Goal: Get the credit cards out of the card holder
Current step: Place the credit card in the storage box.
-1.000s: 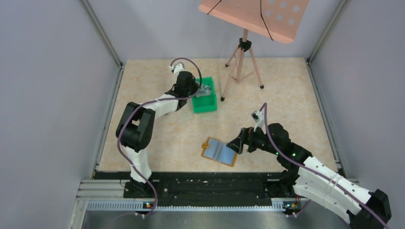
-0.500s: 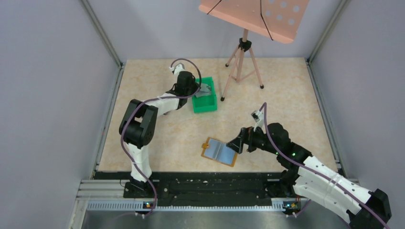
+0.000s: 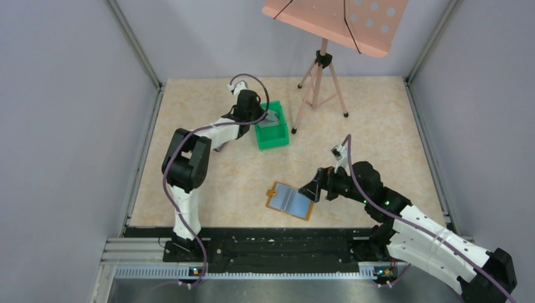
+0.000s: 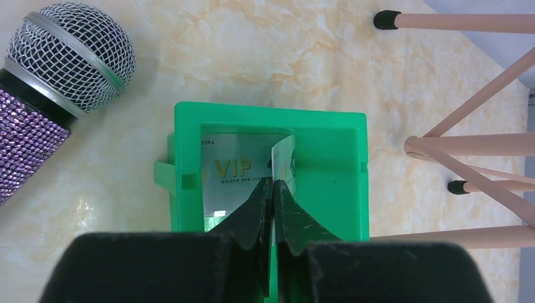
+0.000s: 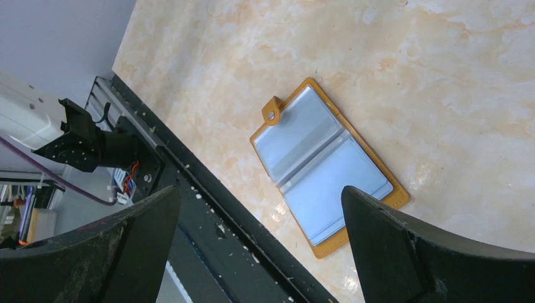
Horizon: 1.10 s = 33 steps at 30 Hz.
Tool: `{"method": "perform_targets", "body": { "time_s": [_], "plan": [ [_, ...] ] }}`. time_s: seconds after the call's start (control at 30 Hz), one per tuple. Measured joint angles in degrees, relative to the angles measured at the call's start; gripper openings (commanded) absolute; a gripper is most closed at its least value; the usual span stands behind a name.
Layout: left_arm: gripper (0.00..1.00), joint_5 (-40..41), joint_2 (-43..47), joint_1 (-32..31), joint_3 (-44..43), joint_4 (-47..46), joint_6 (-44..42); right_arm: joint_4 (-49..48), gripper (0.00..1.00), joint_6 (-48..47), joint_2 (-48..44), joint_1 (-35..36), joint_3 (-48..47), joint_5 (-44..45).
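The card holder [image 3: 290, 200] lies open and flat on the table near the front edge, tan outside, pale blue pockets up; it also shows in the right wrist view [image 5: 325, 167]. My right gripper [image 3: 310, 191] is open and empty, well above the table by the holder's right end [image 5: 260, 189]. My left gripper [image 3: 268, 120] is over the green bin [image 3: 272, 136], shut on a thin silvery credit card [image 4: 282, 154] held on edge between the fingers [image 4: 274, 184]. Another credit card marked VIP [image 4: 236, 170] lies flat inside the bin [image 4: 328, 158].
A microphone with a purple glitter handle [image 4: 57, 82] lies left of the bin. A pink music stand's tripod [image 3: 322, 82] stands just right of the bin, its legs close by [image 4: 467, 145]. A black rail [image 3: 271, 243] runs along the table's front edge.
My left arm has swung right and a little further back, and the green bin has shifted slightly right with its gripper. The right arm and the card holder have not moved.
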<state>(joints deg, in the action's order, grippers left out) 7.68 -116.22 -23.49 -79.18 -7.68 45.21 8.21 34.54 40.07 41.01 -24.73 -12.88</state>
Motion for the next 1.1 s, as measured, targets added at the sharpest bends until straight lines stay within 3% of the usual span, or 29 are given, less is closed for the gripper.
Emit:
{"method": "perform_targets", "body": {
  "time_s": [0.47, 0.6, 0.9, 1.1],
  "plan": [
    [0.36, 2.9, -0.2, 0.1, -3.8, 7.6, -3.8, 0.0, 0.99, 0.0, 0.2, 0.0, -0.1, -0.1],
    [0.51, 2.5, 0.3, 0.1, -4.7, 9.5, -4.7, 0.1, 0.99, 0.0, 1.2, 0.0, -0.2, -0.3],
    [0.52, -2.0, 4.5, 0.1, -5.0, 14.9, -5.0, 4.7, 0.94, 0.2, 5.9, 0.0, -2.1, 2.4],
    [0.52, -3.9, 16.4, 0.1, 0.0, 20.6, -6.9, 5.8, 0.86, 5.7, 5.8, 0.0, -1.9, 5.8]
  ]
}}
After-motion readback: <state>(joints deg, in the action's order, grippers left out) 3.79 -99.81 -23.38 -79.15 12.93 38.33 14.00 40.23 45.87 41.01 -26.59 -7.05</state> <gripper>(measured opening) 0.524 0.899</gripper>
